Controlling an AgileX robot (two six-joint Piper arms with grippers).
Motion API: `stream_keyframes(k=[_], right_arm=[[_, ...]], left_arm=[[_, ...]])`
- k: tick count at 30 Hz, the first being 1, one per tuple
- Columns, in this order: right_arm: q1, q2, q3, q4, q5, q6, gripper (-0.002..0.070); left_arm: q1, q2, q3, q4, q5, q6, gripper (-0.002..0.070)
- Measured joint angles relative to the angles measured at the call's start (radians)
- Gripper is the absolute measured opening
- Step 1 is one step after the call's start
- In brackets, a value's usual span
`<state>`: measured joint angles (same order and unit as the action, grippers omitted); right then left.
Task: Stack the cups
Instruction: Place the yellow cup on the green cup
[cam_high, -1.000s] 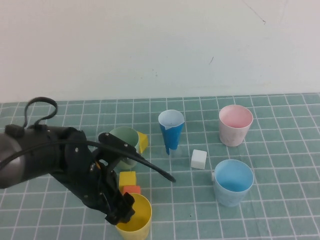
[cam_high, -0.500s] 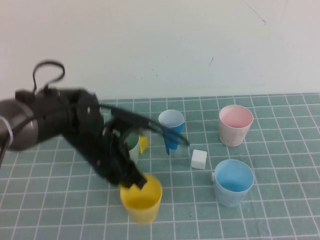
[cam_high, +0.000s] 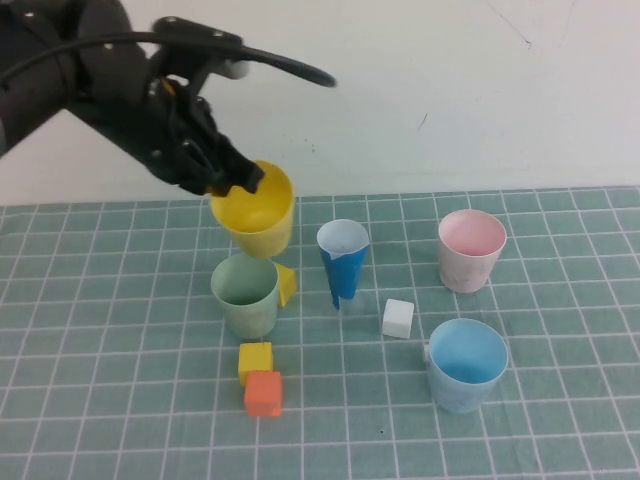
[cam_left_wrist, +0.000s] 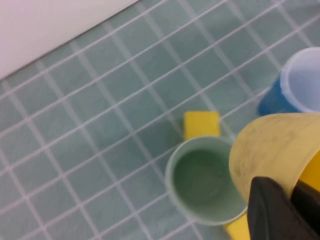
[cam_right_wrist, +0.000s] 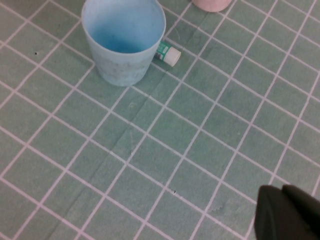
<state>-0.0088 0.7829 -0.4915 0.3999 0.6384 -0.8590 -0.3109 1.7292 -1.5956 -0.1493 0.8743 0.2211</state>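
If lowered off-centre, left pincer (cam_high: 232, 180) gripping yellow cup (cam_high: 255, 210) risks toppling green cup (cam_high: 245, 293) mid-table; right pincer (cam_right_wrist: 285, 212), off the table's near-right corner, apparently closed.

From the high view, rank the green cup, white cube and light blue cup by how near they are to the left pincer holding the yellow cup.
The left pincer grips the yellow cup.
1. Green cup, just below it.
2. White cube, mid-table to the right.
3. Light blue cup, front right.
The right pincer is not in the high view.
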Motion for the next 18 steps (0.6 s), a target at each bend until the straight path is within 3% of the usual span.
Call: stream_keyframes(k=[7,18], right_arm=[[0.000,0.000,0.000,0.007,0.000,0.000,-0.0003],[0.000,0.010,0.000,0.019,-0.009,0.000,-0.0003]], left_arm=[[0.084,0.081,0.000,0.005,0.053,-0.061,0.0005],[0.086,0.203,0.000,-0.009,0.040,-0.072,0.0005]])
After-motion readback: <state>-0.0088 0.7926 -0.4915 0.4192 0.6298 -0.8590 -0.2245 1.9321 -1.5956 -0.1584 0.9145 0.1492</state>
